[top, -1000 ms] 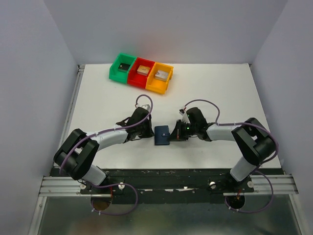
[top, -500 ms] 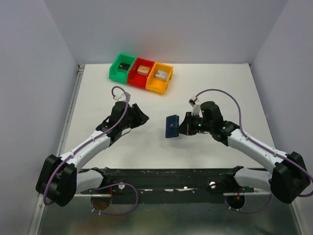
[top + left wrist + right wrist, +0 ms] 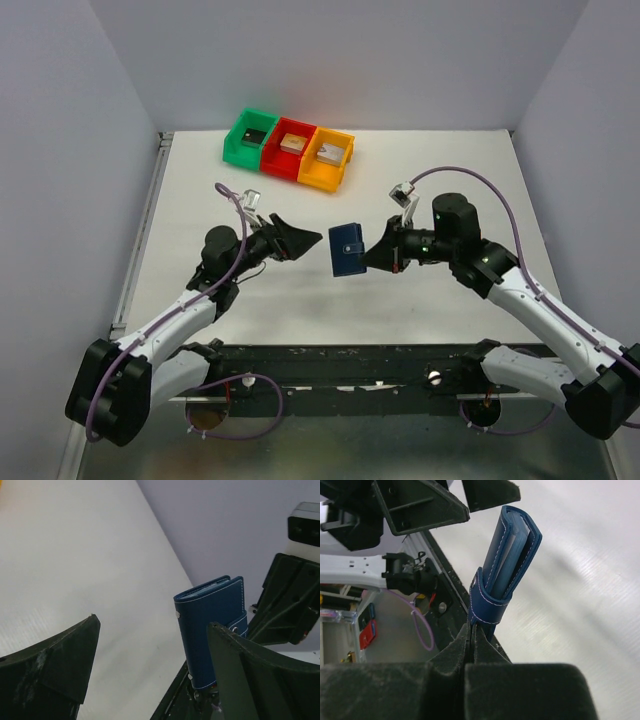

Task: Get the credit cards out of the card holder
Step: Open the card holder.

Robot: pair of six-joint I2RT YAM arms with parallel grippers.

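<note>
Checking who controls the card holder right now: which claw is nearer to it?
Right. The right claw is shut on the card holder, gripping its edge. The left claw stands open just to its left, pointed at it but not touching.

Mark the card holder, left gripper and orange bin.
card holder (image 3: 347,250): top external view, middle of navy cover.
left gripper (image 3: 152,623): left wrist view, midway between open fingertips.
orange bin (image 3: 316,181): top external view, near wall.

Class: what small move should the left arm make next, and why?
Probably advance the open left gripper to pinch the card holder by its free edge: the shut right gripper holds it closed, off the table, facing the left jaws, with no cards out.
</note>
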